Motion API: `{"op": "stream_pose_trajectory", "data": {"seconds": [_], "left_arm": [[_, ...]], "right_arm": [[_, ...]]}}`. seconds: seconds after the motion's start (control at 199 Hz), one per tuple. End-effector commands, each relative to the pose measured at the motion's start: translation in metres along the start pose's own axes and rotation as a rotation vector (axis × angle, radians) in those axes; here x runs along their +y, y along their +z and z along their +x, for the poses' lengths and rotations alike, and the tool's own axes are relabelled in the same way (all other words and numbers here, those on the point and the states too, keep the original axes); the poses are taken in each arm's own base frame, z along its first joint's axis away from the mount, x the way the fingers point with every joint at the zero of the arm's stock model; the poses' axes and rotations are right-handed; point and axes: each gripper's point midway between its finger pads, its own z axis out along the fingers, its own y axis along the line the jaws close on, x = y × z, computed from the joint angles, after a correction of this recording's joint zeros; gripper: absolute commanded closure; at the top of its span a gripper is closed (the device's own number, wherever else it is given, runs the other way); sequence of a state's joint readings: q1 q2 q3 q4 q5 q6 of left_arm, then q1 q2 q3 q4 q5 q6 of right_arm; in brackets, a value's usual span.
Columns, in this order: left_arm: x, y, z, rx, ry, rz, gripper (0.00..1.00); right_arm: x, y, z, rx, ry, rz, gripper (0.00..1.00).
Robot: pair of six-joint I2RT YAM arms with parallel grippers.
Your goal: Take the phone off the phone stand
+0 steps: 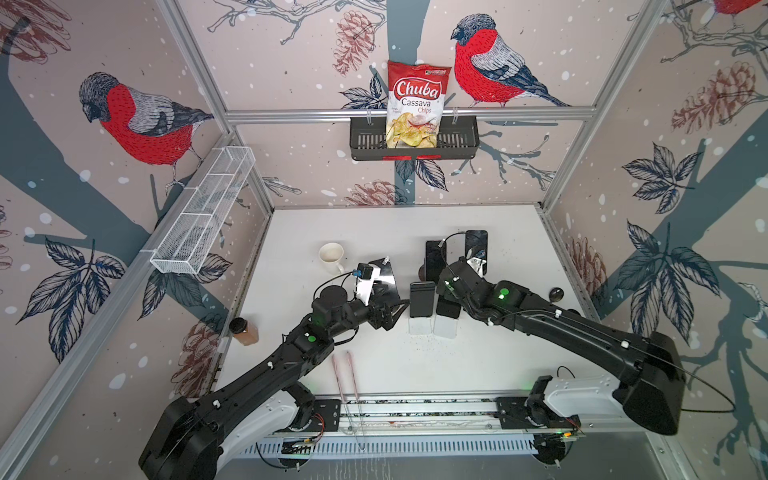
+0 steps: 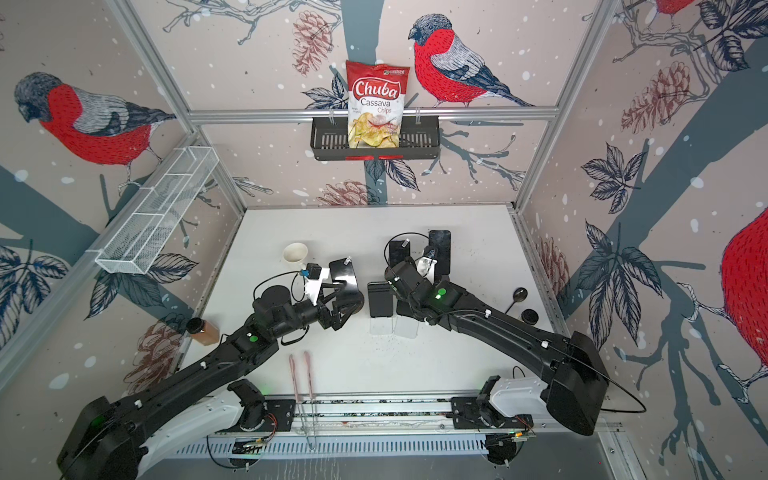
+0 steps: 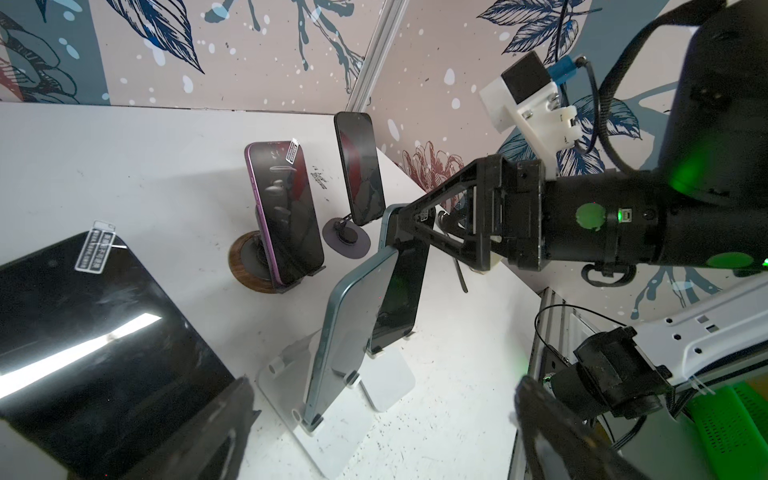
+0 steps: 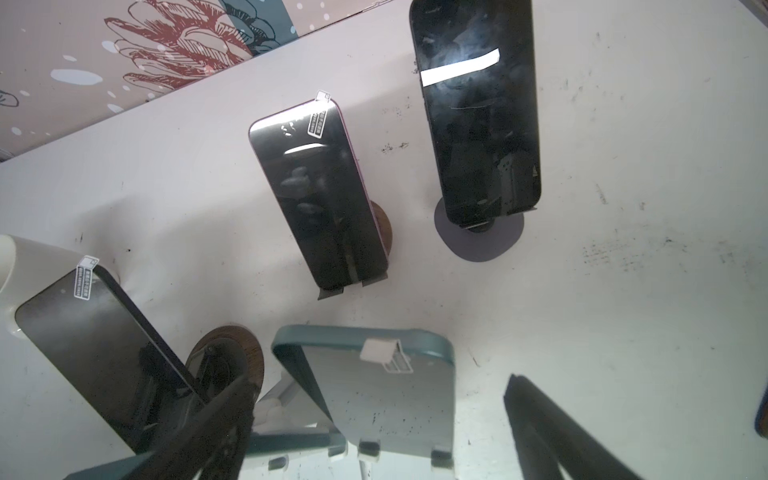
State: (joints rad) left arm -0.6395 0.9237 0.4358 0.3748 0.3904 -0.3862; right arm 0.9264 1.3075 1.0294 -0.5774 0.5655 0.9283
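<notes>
Two arms, five phones on five stands.

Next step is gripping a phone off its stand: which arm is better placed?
Right, most likely. The right hand is open with the teal-cased phone between its fingers. The left hand is open too, but sits beside the neighbouring phone, not around it.
</notes>
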Motion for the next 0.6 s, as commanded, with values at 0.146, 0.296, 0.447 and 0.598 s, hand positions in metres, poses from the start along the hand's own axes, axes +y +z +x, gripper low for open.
{"op": "stream_pose_trajectory", "data": {"seconds": [0.146, 0.296, 0.447, 0.598], "left_arm": [[-0.006, -0.001, -0.009, -0.040, 0.021, 0.030, 0.03], [-0.008, -0.001, -0.009, -0.041, 0.022, 0.038, 0.03], [-0.009, -0.001, -0.009, -0.039, 0.024, 0.041, 0.03], [-0.009, -0.001, -0.009, -0.041, 0.022, 0.042, 0.03]], "right_arm": [[0.002, 0.007, 0.007, 0.040, -0.044, 0.011, 0.04], [0.000, 0.014, 0.014, 0.061, -0.050, 0.038, 0.05], [-0.003, 0.018, 0.017, 0.068, -0.052, 0.051, 0.06], [-0.006, 0.019, 0.018, 0.065, -0.051, 0.053, 0.08]]}}
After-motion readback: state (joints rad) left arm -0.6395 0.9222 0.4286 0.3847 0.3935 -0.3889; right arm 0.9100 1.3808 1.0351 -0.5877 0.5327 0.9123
